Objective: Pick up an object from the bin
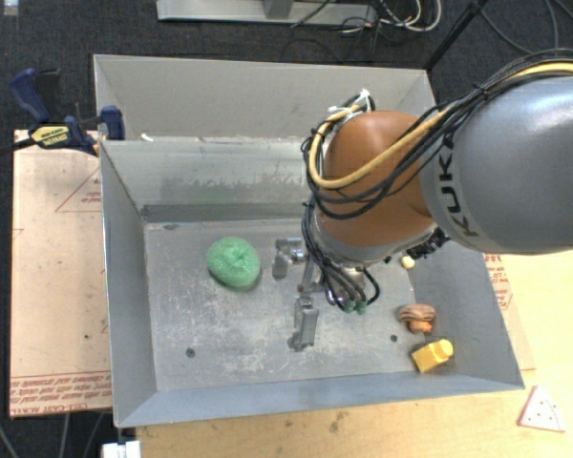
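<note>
Arm: smooth, rounded grey arm, the part highest over the bin, coming in from the view's right.
Wrist cover: glossy orange dome-shaped cover on the wrist, with yellow and black cables looped across its top and side.
Gripper: two-finger metal gripper hanging below the cover, near the middle of the bin floor.
Claw state: released. The two slim grey fingers stand spread apart, one toward the back wall and one toward the front, with bare floor between them and nothing grasped.
Bin: grey metal bin with sloping sheet walls and a flat, dull floor marked by scuffs and pale scratches.
Bin contents, left: green crumpled ball, soft-looking and wrinkled, lying on the floor just beside the rear finger on the view's left. It sits outside the fingers, and it does not touch either one.
Bin contents, right: small brown rounded lump near the right wall, well apart from the gripper.
Bin contents, front right: yellow blocky piece, smooth and hard-edged, lying just in front of the brown lump near the front right corner.
</note>
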Controlling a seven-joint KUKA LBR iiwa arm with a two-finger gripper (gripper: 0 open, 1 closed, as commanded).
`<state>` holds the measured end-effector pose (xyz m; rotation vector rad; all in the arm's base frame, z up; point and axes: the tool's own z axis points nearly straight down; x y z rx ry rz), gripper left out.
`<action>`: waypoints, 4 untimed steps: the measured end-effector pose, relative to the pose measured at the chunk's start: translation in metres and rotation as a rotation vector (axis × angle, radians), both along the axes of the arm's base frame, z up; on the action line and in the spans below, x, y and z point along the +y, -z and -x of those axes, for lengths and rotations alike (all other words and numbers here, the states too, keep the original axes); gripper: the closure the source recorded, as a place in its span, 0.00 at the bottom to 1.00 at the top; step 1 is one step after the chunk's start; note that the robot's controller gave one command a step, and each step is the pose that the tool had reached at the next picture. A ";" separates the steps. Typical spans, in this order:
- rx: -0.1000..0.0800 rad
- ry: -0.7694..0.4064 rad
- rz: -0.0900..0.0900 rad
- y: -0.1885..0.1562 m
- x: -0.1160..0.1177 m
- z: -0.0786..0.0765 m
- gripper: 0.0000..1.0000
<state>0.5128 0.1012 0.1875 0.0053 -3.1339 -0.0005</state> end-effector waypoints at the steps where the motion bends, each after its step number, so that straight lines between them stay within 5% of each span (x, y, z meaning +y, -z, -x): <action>1: -0.008 0.003 -0.001 -0.004 0.000 -0.002 0.00; 2: -0.017 -0.022 -0.001 0.030 0.039 -0.042 0.00; 3: -0.018 -0.029 -0.003 0.041 0.051 -0.051 0.00; 4: 0.001 0.015 0.001 0.018 0.039 -0.057 0.00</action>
